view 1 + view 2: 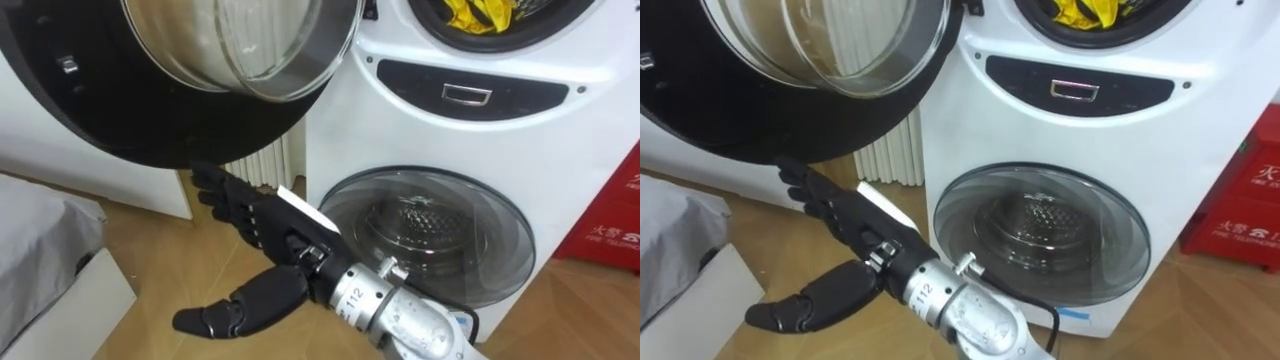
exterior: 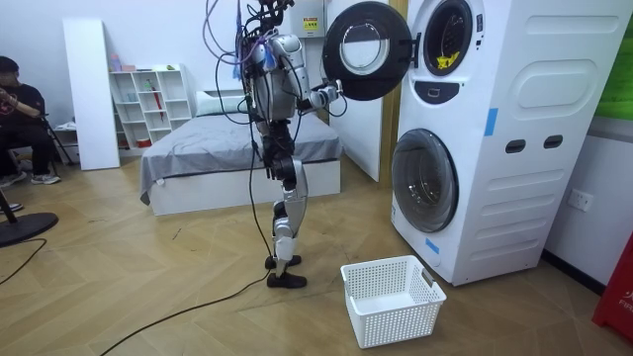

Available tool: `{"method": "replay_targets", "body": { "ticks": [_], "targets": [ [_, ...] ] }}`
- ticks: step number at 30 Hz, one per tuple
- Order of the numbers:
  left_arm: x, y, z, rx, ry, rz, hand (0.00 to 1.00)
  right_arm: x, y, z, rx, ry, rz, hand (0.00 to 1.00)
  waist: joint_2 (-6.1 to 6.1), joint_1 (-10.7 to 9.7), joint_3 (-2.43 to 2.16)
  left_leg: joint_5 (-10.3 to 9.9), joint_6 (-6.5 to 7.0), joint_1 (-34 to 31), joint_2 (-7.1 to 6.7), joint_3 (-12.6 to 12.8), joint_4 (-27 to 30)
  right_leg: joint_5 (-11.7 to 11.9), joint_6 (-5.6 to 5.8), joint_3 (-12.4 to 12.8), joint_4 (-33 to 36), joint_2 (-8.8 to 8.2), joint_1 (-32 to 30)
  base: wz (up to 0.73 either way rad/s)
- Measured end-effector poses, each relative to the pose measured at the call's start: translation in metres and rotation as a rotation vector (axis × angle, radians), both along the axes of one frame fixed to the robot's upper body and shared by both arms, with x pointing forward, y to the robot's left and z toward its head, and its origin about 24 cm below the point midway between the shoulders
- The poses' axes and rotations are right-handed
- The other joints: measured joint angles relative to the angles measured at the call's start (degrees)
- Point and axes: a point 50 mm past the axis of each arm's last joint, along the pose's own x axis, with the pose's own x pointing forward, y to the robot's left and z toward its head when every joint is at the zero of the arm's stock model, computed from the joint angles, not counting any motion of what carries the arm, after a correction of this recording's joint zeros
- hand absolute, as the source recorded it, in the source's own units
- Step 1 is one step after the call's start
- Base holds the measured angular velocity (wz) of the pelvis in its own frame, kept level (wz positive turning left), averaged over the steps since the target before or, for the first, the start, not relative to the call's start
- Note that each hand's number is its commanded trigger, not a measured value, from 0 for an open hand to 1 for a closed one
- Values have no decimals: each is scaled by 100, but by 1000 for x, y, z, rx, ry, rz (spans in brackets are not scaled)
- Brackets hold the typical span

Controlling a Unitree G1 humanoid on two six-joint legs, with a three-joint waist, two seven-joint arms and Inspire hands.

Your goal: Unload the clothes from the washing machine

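Clothes [image 1: 478,14], yellow, lie in the upper drum [image 1: 505,41]; the right hand [image 1: 262,222] is spread open, empty.

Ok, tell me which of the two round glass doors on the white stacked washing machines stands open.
The upper black-rimmed door, swung out leftward, with yellow cloth showing in its drum; the lower door sits shut.

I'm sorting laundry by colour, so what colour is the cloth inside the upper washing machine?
The cloth is yellow; the left eye view shows it best.
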Motion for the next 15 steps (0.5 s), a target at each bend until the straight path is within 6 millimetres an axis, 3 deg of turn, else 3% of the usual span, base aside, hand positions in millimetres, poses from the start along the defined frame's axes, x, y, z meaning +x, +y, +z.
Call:
{"method": "replay_targets", "body": {
  "ticks": [10,15],
  "targets": [
    [0,-5,-1,-21,-14,-3,0,-1,-13,-10,-46,18,-21,0,65,-30,2,-8,12,-1,0,45,43,0,0,56,13,-6,5,-1],
    [1,-6,-1,-23,-16,0,0,-3,-15,-14,-43,36,-28,0,112,-180,14,-12,19,42,1,78,44,1,1,102,14,-3,23,-3]
  ]
}}
